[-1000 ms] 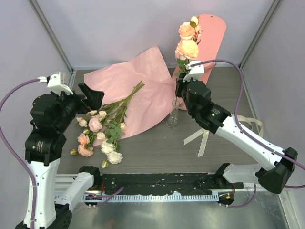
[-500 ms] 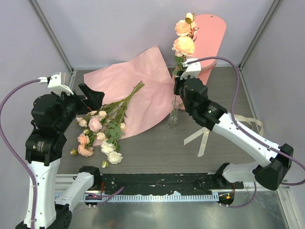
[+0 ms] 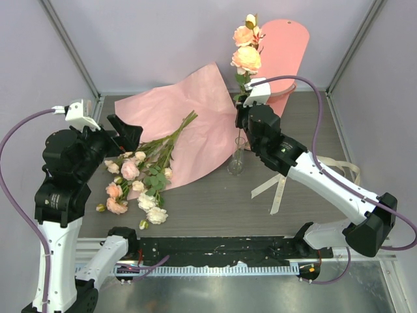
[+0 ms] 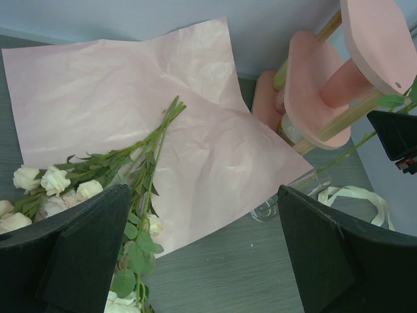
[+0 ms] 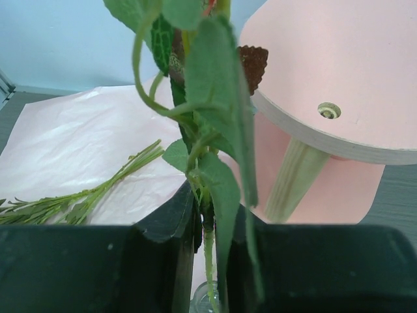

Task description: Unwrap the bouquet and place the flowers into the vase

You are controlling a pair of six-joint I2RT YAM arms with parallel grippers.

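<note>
Green stem — foot perhaps inside vase, cut off.

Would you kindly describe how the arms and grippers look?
The left arm and right arm have white links and bulky black joints, each with a purple cable. The left gripper and right gripper have black wedge fingers under white camera mounts.

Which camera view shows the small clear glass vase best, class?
The top external view: the small clear glass vase stands whole, neck to base, beside the pink paper sheet. The left wrist view shows only part of it at the paper's edge; the right wrist view, only its rim at the bottom edge.
</note>
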